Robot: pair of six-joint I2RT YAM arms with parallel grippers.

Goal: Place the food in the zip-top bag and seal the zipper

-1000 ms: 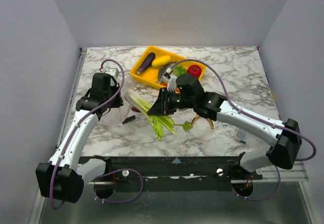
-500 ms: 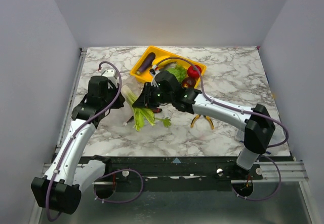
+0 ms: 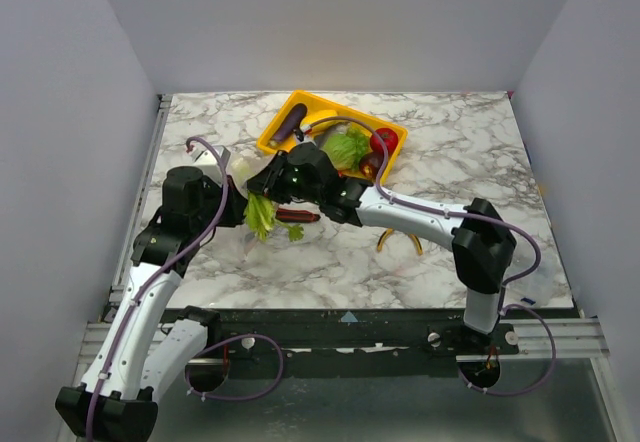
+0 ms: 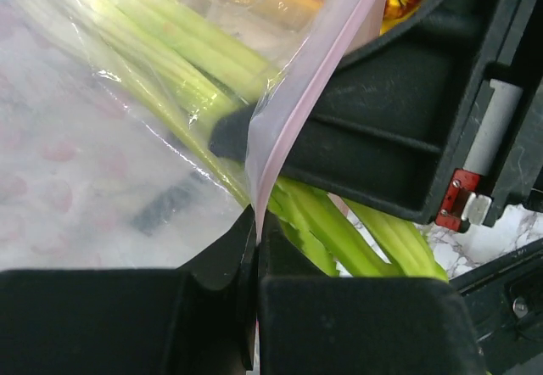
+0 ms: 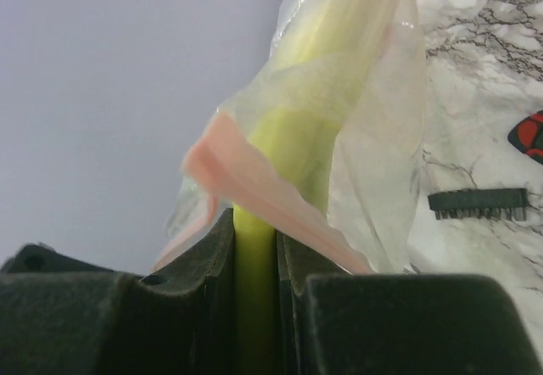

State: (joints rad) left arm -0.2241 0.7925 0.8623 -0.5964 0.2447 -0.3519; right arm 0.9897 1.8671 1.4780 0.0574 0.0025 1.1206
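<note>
We see the green-and-white toy leek [image 3: 262,212] held up with its long axis roughly near-to-far above the marble bench [image 3: 450,142]. Its leafy green end points toward the near edge and its pale end toward the far left. Much of the stalk sits inside the clear, crinkly zip-top bag [image 4: 102,163]. In the left wrist view the stalks run diagonally from upper left, past the bag's mouth, to lower right.

The right gripper [image 5: 254,231] has its jaws clamped narrowly on the yellow-green stalk. In the right wrist view the stalk rises straight up between them, with bag film draped over it. The left gripper [image 4: 256,222] has its jaws pressed together on the pink press-seal zipper strip [image 4: 305,78], pinching one edge of the mouth. The leek passes just beside these jaws, not between them. The two grippers sit very close together.

Just right of the leaves lies a red-and-black tool. Farther back, a yellow plastic tray [image 3: 325,102] holds a green toy lettuce [image 3: 345,147] and a red toy tomato [image 3: 383,140].
</note>
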